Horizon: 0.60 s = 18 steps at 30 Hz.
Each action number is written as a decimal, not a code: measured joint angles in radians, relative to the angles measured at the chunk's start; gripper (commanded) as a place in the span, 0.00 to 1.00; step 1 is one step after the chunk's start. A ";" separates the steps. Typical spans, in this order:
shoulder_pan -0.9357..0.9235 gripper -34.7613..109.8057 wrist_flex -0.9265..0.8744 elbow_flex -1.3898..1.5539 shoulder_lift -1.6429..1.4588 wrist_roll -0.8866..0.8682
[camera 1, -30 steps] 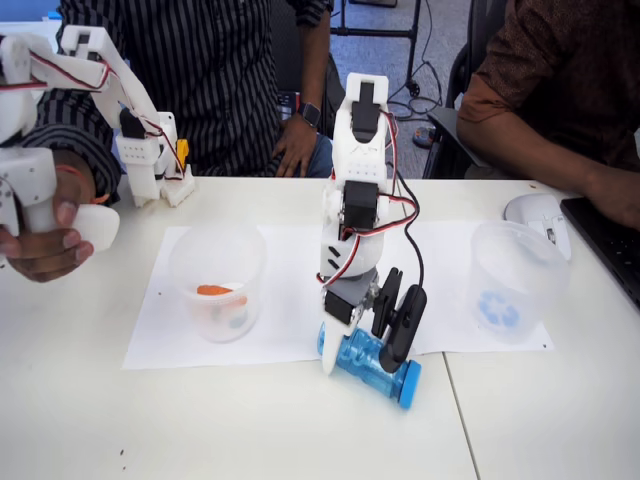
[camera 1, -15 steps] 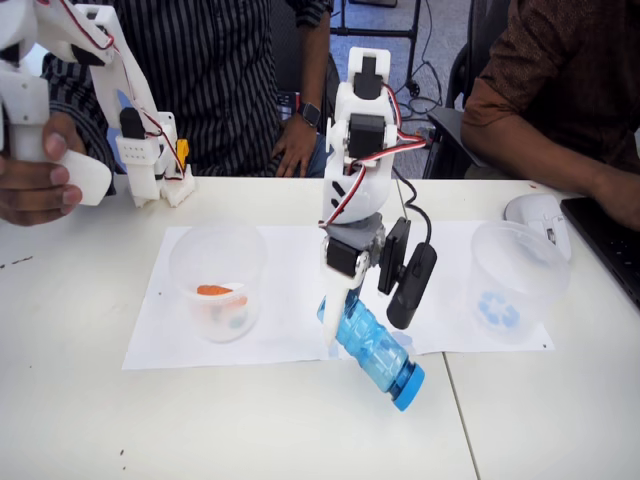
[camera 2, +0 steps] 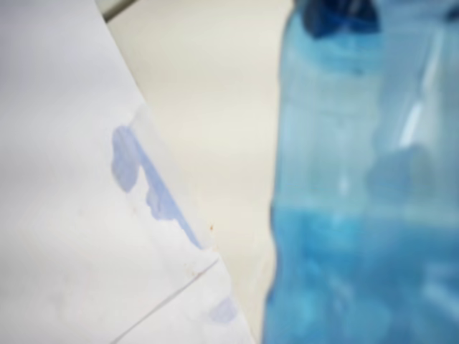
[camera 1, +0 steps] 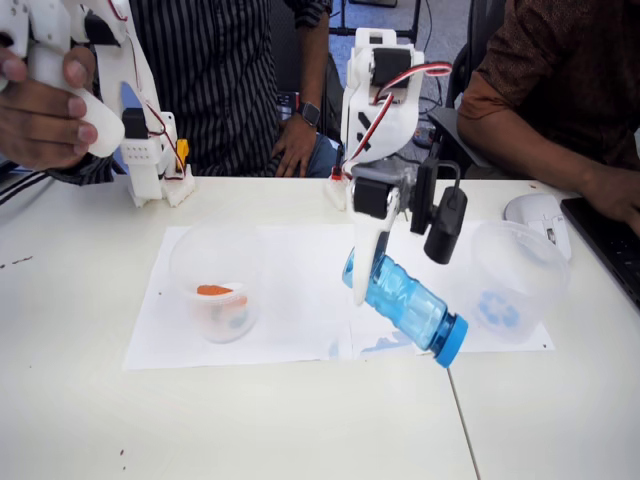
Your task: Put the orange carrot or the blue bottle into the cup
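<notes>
In the fixed view my gripper [camera 1: 376, 278] is shut on the base end of the blue bottle [camera 1: 408, 306]. The bottle hangs above the paper, tilted, with its blue cap pointing down and to the right. The cup [camera 1: 515, 280], clear with a blue recycling symbol, stands just right of the cap and apart from it. In the wrist view the blue bottle [camera 2: 358, 179] is a blurred shape on the right side, beside the paper's edge. An orange shape [camera 1: 213, 291] shows at the left clear cup [camera 1: 217, 282]; I cannot tell whether it is the carrot.
A white paper sheet [camera 1: 290, 300] lies under both cups on the white table [camera 1: 250, 420]. Two people sit behind the table. A computer mouse [camera 1: 535, 212] and a keyboard edge [camera 1: 610, 245] are at the far right.
The bottle has gone from lying on the table to hanging in the air. My gripper rose with it and moved right, toward the cup with the blue symbol.
</notes>
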<state>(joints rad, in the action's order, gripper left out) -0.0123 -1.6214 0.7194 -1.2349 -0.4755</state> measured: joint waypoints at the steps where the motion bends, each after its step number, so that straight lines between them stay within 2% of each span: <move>1: 0.006 0.42 0.000 0.000 -0.018 0.000; 18: 0.224 0.42 -0.029 0.000 -0.193 0.000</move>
<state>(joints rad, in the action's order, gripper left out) 0.2117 -1.6506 0.7194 -1.4281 -0.4755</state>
